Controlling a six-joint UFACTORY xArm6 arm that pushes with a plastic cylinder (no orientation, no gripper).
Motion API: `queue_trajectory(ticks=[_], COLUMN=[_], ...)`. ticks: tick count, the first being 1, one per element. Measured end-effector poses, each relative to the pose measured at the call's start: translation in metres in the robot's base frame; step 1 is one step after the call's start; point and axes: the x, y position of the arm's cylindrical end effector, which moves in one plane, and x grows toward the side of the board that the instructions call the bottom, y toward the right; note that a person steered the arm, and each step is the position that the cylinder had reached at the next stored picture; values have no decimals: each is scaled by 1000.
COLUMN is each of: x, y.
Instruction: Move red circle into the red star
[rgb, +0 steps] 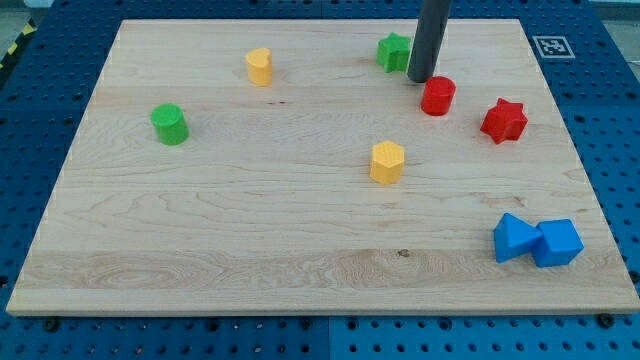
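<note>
The red circle (438, 96) sits on the wooden board (250, 230) at the upper right. The red star (503, 120) lies to its right and slightly lower, a short gap apart. My tip (421, 78) is at the red circle's upper left edge, touching or nearly touching it. The dark rod rises out of the view's top.
A green star (394, 51) lies just left of the rod. A yellow hexagon (387, 162) is at the middle, a yellow block (259, 66) at the upper left, a green cylinder (170, 124) at the left. Two blue blocks (537, 241) touch at the lower right.
</note>
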Motion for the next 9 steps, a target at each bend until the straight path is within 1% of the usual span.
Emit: queue_trajectory(ticks=[3, 6, 8, 9], x=[59, 96, 95, 86], y=[1, -11, -11, -11])
